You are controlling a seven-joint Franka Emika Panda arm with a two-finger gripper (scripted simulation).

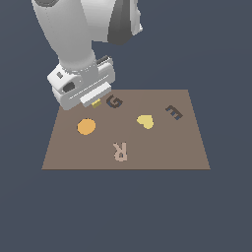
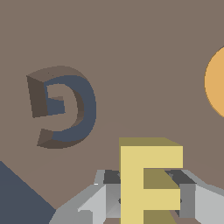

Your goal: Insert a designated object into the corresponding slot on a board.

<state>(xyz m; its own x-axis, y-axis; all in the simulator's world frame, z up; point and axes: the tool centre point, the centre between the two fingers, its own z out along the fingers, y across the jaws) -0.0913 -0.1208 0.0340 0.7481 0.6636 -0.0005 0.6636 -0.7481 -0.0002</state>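
Yellow E block, upright between the fingers of the claw, at the board's far corner on the exterior view's left, beside the G-shaped recess. E slot: dark brown recess, tilted, near the board's far edge on the exterior view's right, well apart from the block. Board: flat, brown, rectangular.

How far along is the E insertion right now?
Done: the gripper holds the small yellow E-shaped block between its fingers. In hand: it hovers over the flat brown board, near the dark G-shaped recess. Left: carry it to the empty dark E-shaped slot on the exterior view's right and seat it.
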